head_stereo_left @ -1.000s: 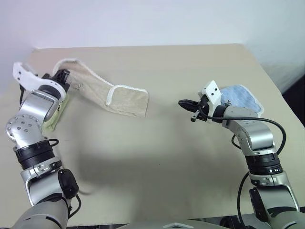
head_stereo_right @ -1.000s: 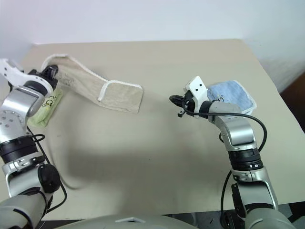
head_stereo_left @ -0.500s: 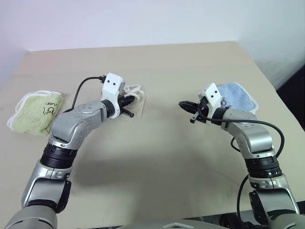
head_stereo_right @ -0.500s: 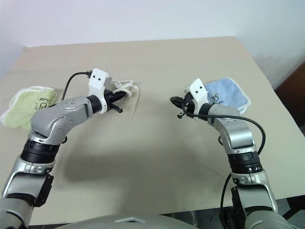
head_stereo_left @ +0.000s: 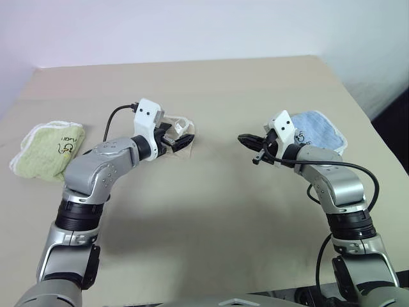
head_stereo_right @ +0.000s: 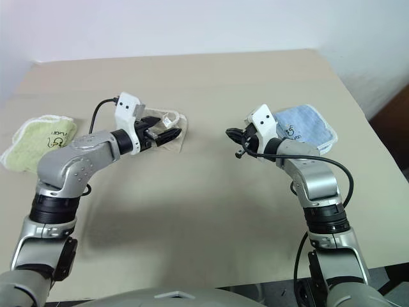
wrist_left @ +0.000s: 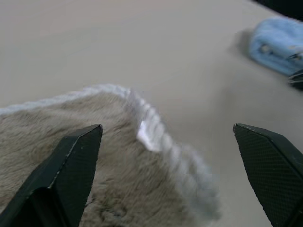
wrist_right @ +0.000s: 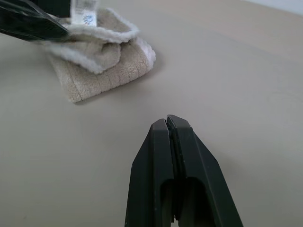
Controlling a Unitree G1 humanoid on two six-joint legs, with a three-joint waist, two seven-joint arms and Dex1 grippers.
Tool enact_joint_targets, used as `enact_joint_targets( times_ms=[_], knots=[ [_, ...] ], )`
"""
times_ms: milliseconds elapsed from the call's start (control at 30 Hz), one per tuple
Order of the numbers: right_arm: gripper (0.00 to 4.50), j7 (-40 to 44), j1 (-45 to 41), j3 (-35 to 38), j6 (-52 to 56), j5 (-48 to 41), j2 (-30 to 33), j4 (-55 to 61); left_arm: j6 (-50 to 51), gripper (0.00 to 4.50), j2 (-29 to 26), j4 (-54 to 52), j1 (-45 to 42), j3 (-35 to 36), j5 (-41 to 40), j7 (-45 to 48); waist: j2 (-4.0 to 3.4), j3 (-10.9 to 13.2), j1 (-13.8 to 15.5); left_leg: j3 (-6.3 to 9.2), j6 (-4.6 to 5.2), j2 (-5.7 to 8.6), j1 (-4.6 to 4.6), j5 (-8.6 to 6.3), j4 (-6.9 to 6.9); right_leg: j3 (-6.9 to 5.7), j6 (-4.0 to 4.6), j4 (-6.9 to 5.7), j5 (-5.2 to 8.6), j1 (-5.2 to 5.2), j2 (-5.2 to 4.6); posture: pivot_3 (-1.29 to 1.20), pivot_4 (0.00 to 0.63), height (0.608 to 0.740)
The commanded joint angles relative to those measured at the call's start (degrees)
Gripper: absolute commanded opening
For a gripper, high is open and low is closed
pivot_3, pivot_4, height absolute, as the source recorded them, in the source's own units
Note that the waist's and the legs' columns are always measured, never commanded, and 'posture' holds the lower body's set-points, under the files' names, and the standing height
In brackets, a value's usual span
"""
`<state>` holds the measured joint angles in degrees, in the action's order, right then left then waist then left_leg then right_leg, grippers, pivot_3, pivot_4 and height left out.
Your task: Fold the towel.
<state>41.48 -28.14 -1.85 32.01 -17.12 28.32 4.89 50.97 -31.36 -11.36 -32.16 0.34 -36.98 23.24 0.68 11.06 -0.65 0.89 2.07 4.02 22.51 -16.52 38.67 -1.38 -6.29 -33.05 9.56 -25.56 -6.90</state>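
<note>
**Towel folded small, left fingers letting go**

Towel (head_stereo_right: 167, 131) is sitting near the middle of the table (head_stereo_right: 211, 211), a little to your left. It is looking like a small, thick bundle now, with its white rope edge curling on top. Your left gripper (head_stereo_right: 167, 135) is hanging right over it with the two black fingers (wrist_left: 71, 165) spread wide apart, and they are not pinching any cloth. Your right gripper (head_stereo_right: 234, 135) is staying in the air well apart from the towel, squeezed tight on nothing.

You are at the let-go part, I think. To do it well:

- Be lifting your left arm straight up, so the fingers are not snagging the fluffy loops or the rope edge.
- Be keeping the fingers wide until they are well above the bundle.
- Be checking the top layer, because it is looking puffy and may flop open. A soft pat may be helping it lie flat.
- Be keeping away from the green cloth (head_stereo_right: 37, 141) on your far left and the blue cloth (head_stereo_right: 307, 130) on your right.

Words to read: the green cloth is showing dark letters and a small drawing, but they are too small to read. A little white tag (wrist_right: 83, 10) is sticking up from the towel, and its print is too tiny as well.
</note>
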Motion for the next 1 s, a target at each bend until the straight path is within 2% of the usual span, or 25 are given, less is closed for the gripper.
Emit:
enact_joint_targets(
  times_ms=[33,100,200,267,467,567,667,800,933,1000],
  knots=[
    [0.0,0.4,-1.0,0.5,-0.8,-0.5,0.2,1.4,-0.5,4.48,-1.6,-2.7,0.6,5.5,-1.8,2.3,0.0,0.0,0.1,0.0,0.0,0.0,0.0,0.0,0.0,0.0,0.0,-0.01,0.0,0.0,0.0,0.0,0.15,0.728],
    [0.0,0.6,-1.0,0.5,-1.0,-0.5,0.2,1.2,-1.1,4.48,-1.3,-1.0,0.0,7.5,-1.0,1.0,0.0,0.0,0.1,0.0,0.0,0.0,0.0,0.0,0.02,-0.01,0.0,-0.02,0.0,0.0,0.0,0.0,0.15,0.728],
    [0.0,0.6,-1.4,0.1,-1.2,-0.2,-0.1,0.7,-2.6,3.85,-0.2,3.5,-2.3,7.8,3.4,-3.1,0.0,0.0,0.5,0.04,0.0,0.01,0.0,0.0,0.06,-0.05,0.0,-0.01,0.0,0.05,0.0,0.0,0.15,0.728],
    [0.0,0.4,-1.9,-0.3,-1.2,0.1,-0.5,0.3,-5.4,3.2,0.1,6.5,-3.8,4.8,8.0,-3.8,0.0,0.0,0.9,0.04,0.0,0.02,0.0,0.0,0.1,-0.07,0.0,-0.02,0.0,0.07,0.0,0.0,0.15,0.728],
    [0.0,0.2,-2.1,-0.8,-1.7,0.2,-0.9,0.0,-10.2,1.08,3.0,13.8,-6.5,-0.7,14.1,-0.3,0.0,0.0,1.4,0.04,0.0,0.05,0.01,0.01,0.1,-0.08,0.0,-0.02,0.0,0.08,-0.01,0.0,0.15,0.728],
    [0.0,-0.3,-1.7,-0.7,-1.8,0.2,-1.1,0.3,-11.0,0.02,1.6,16.4,-5.7,-5.4,17.9,3.6,0.0,0.0,1.3,0.04,0.01,0.05,0.03,0.0,0.1,-0.08,0.0,-0.02,0.0,0.06,-0.01,0.0,0.15,0.728],
    [0.0,-0.9,-1.1,-0.7,-1.6,0.0,-1.3,1.1,-12.5,0.02,-0.7,19.2,-4.0,-10.3,23.6,5.4,0.0,0.0,1.1,0.03,0.01,0.04,0.03,0.0,0.09,-0.08,0.0,-0.02,0.0,0.04,0.0,0.0,0.15,0.728],
    [0.0,-1.3,-0.6,-1.0,-1.5,-0.2,-1.6,1.6,-14.4,0.02,-1.7,20.9,-1.9,-13.4,27.8,7.3,-0.01,0.0,1.1,0.04,0.02,0.02,0.02,-0.01,0.09,-0.08,0.0,-0.03,0.0,0.03,0.0,0.0,0.15,0.728],
    [0.0,-1.8,-1.0,-1.0,-1.3,-0.3,-2.1,1.4,-13.5,0.02,1.6,18.4,-1.0,-7.5,23.2,7.6,-0.02,0.0,1.1,0.04,0.03,0.02,-0.01,-0.02,0.09,-0.07,0.0,-0.04,0.0,0.04,-0.03,0.0,0.15,0.728],
    [0.0,-2.5,-2.1,-1.3,-1.5,0.0,-3.0,0.4,-13.9,0.02,4.1,15.2,-0.8,-1.3,18.2,7.8,-0.02,0.0,1.2,0.06,0.03,0.0,-0.01,-0.02,0.09,-0.08,0.0,-0.04,0.0,0.03,-0.03,0.0,0.15,0.728]
  ],
)
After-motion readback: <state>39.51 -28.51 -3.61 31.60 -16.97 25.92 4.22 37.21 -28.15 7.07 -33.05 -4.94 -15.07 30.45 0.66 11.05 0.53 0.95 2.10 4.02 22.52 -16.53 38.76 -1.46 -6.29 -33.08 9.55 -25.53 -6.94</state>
